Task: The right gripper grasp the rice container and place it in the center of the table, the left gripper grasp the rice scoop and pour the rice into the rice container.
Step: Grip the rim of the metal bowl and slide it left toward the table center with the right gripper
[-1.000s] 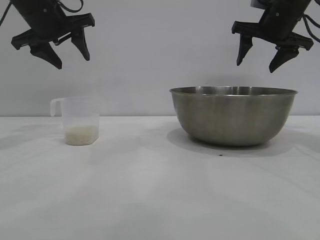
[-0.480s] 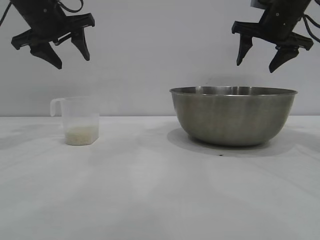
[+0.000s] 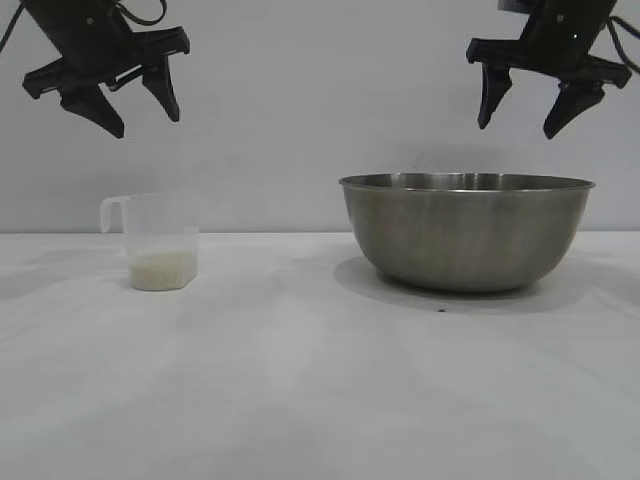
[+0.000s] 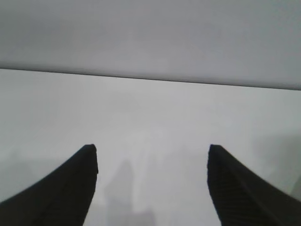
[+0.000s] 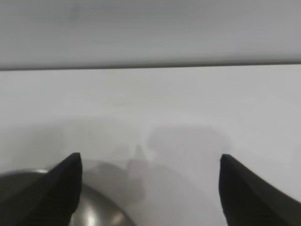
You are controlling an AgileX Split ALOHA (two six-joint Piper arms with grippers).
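Observation:
The rice container [image 3: 467, 231], a wide steel bowl, stands on the table [image 3: 300, 380] right of centre. A part of its rim also shows in the right wrist view [image 5: 99, 207]. My right gripper [image 3: 518, 130] hangs open and empty above the bowl's right half, well clear of the rim. The rice scoop [image 3: 158, 241], a translucent cup with its handle to the left, stands at the left with rice [image 3: 162, 268] in its bottom. My left gripper [image 3: 146, 126] hangs open and empty high above the scoop. The left wrist view holds its fingertips [image 4: 75, 188], table, the wall and a sliver of the bowl at the right edge.
A tiny dark speck [image 3: 441, 309] lies on the table just in front of the bowl. A plain grey wall [image 3: 320, 100] stands behind the table.
My right gripper has risen slightly and turned a little more level above the bowl. The left gripper, scoop and bowl have not moved.

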